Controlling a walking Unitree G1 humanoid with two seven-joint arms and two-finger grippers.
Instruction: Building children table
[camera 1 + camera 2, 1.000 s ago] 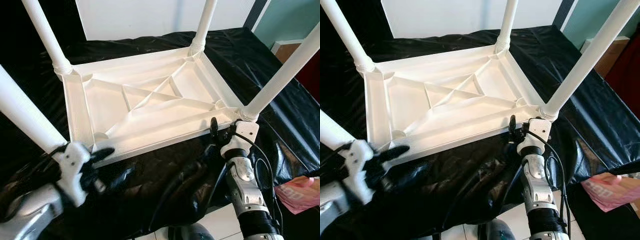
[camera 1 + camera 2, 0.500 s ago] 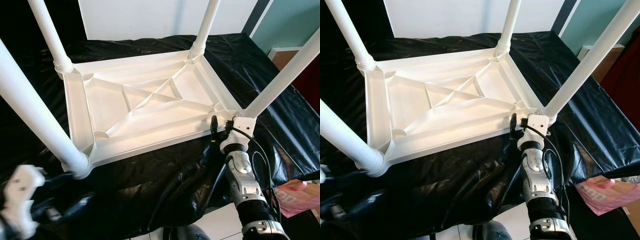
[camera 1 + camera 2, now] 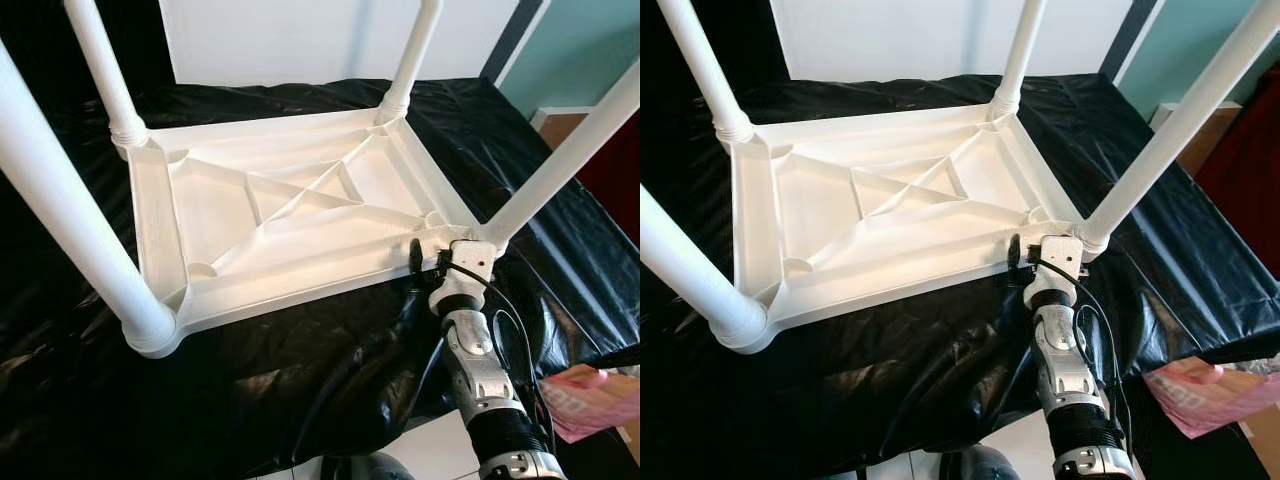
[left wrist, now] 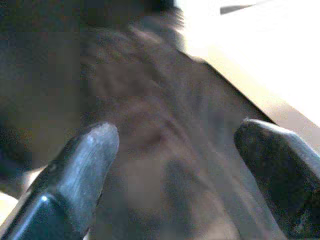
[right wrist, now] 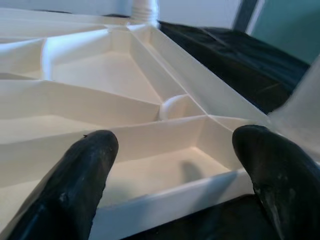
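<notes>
Change: left gripper (image 4: 175, 165) gone from near-left corner of table (image 3: 290, 215) since a second ago; near-left leg (image 3: 70, 225) now standing in its socket.
Right gripper (image 5: 175, 165): fingers spread wide, holding nothing, poised just beside near-right corner rim.
Left gripper: fingers wide apart, empty, over blurred black sheet (image 3: 300, 370).
Count: one upturned white table; four legs up.
Edges: table on black sheet, open sheet all round; pink bag (image 3: 595, 400) off near-right edge.

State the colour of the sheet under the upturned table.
Glossy black sheet, seen best in the left eye view.
</notes>
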